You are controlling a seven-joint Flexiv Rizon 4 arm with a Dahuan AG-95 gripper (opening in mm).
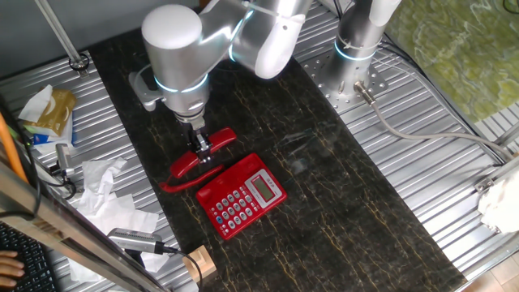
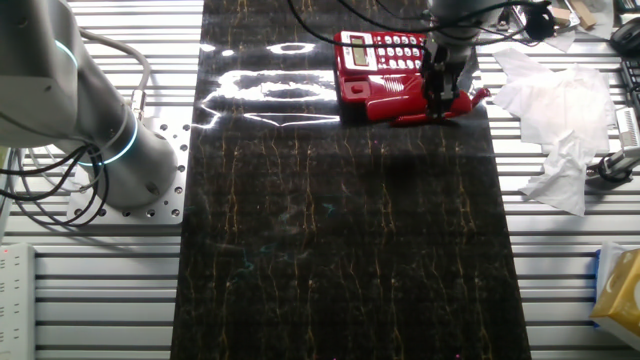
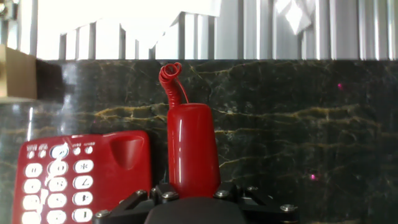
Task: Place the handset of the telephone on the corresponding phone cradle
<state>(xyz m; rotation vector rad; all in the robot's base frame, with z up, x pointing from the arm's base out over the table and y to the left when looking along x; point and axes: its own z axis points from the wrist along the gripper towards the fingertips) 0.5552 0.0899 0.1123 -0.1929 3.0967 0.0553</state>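
Hand view crops the telephone (image 3: 74, 180) keypad's bottom edge.

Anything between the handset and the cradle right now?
Nothing visible. The pincer grips the handset just beside the phone; the cradle is bare. Only the handset's own cord trails nearby.

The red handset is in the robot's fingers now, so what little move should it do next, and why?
Probably slide the handset sideways toward the phone cradle. The gripper is shut on its middle, and it sits beside the telephone, not over that empty groove yet. It is lifted off the table.
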